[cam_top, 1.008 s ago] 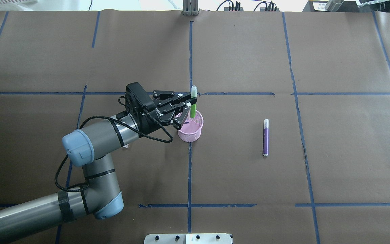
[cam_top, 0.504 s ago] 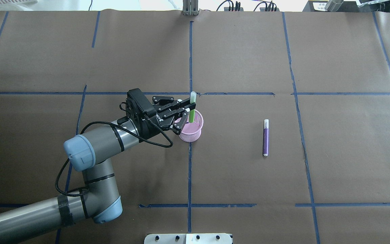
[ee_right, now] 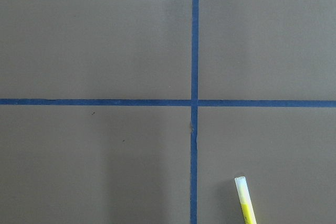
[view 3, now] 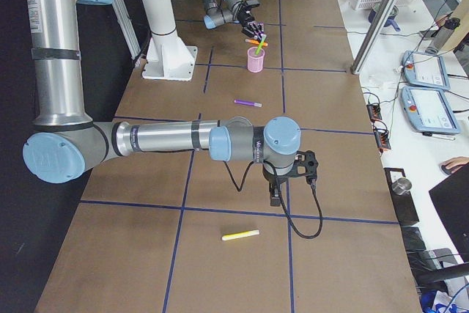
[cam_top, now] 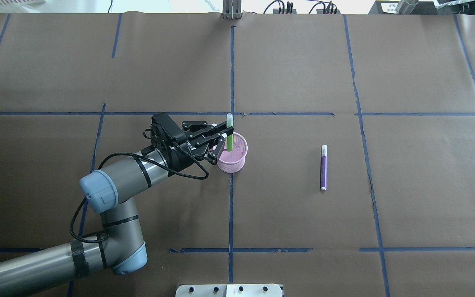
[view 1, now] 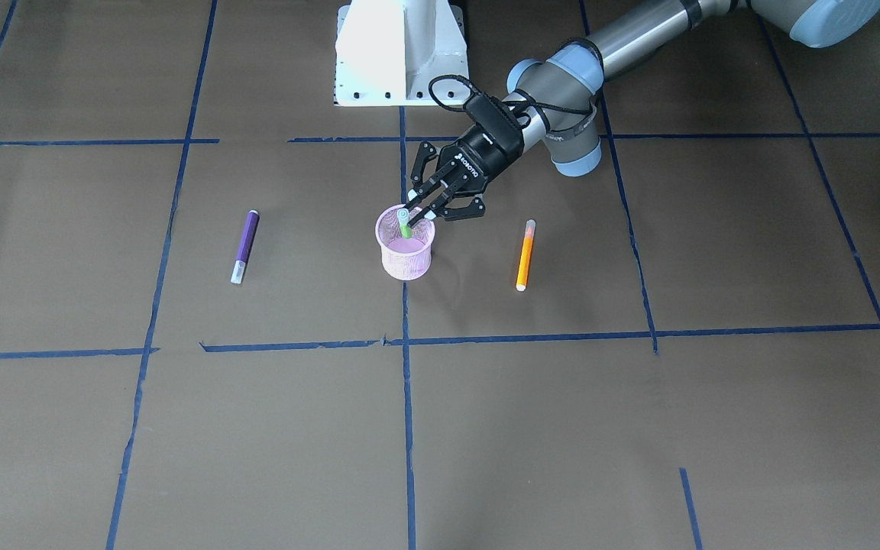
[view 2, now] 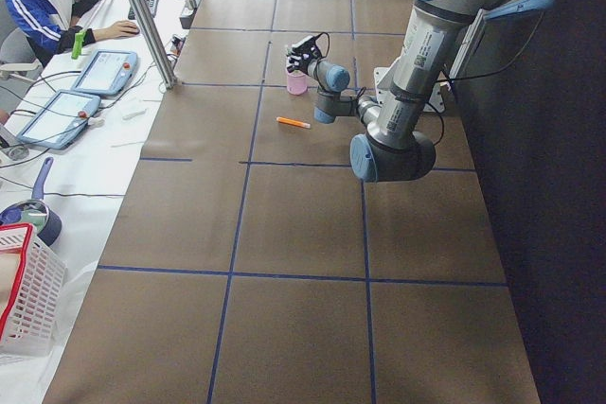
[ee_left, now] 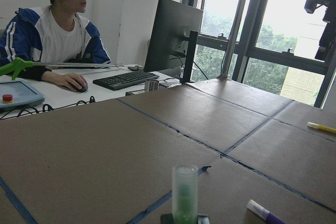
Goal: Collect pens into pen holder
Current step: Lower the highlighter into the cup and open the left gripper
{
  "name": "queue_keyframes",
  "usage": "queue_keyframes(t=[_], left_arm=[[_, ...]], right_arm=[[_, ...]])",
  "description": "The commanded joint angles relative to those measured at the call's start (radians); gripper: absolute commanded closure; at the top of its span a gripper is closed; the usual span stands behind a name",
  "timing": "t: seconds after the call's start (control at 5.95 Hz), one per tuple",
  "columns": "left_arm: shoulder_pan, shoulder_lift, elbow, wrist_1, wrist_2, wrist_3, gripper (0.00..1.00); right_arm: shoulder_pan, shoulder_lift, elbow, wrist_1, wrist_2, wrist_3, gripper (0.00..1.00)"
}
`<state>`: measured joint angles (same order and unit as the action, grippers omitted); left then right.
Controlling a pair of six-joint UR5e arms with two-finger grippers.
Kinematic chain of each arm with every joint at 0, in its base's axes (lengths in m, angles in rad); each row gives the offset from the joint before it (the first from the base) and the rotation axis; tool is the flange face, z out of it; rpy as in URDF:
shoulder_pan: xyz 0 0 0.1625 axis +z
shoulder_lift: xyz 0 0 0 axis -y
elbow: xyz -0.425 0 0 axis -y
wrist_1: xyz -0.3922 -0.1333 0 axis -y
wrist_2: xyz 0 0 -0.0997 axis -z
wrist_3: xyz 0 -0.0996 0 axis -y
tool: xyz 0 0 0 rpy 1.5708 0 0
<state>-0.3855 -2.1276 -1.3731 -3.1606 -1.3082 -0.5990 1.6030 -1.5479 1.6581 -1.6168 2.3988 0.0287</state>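
The pink mesh pen holder (cam_top: 234, 160) stands by the table's middle tape line. My left gripper (cam_top: 225, 137) is shut on the light green pen (cam_top: 229, 136), which stands upright with its lower end inside the holder (view 1: 406, 260). In the left wrist view the green pen's (ee_left: 185, 195) pale cap rises at the bottom centre. A purple pen (cam_top: 323, 167) lies flat to the holder's right. An orange pen (view 1: 525, 254) lies on the holder's other side; the left arm hides it in the overhead view. My right gripper (view 3: 290, 175) hangs over the table's far right end, and it is open.
A yellow pen (view 3: 241, 235) lies near the right arm and shows in the right wrist view (ee_right: 245, 202). The robot's white base (view 1: 398, 53) is at the table's near edge. A person sits at a desk (ee_left: 63, 40) beyond the table's far edge.
My left gripper has come down and drawn a little to the left with the green pen, so the pen sits lower in the holder. The purple pen has not moved.
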Motion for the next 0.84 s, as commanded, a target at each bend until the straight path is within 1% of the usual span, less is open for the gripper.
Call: queue_keyframes(t=[0.0,0.17,0.34,0.5,0.67], left_arm=[[0.0,0.001,0.002,-0.001,0.007,-0.028,0.24],[0.0,0.0,0.002,-0.001,0.007,-0.031,0.07],[0.002,-0.002,-0.007,0.002,0.004,-0.042,0.01],[-0.003,-0.002,-0.023,0.013,0.001,-0.044,0.0],[-0.019,-0.003,-0.071,0.093,-0.005,-0.047,0.0]], right_arm=[[0.0,-0.001,-0.001,0.0,0.0,0.003,0.0],[0.0,-0.001,-0.003,0.0,0.0,0.003,0.0],[0.0,-0.001,-0.004,0.0,0.0,0.003,0.0],[0.0,-0.001,-0.004,0.001,0.0,-0.007,0.0],[0.0,0.0,0.0,0.003,0.003,-0.006,0.0]])
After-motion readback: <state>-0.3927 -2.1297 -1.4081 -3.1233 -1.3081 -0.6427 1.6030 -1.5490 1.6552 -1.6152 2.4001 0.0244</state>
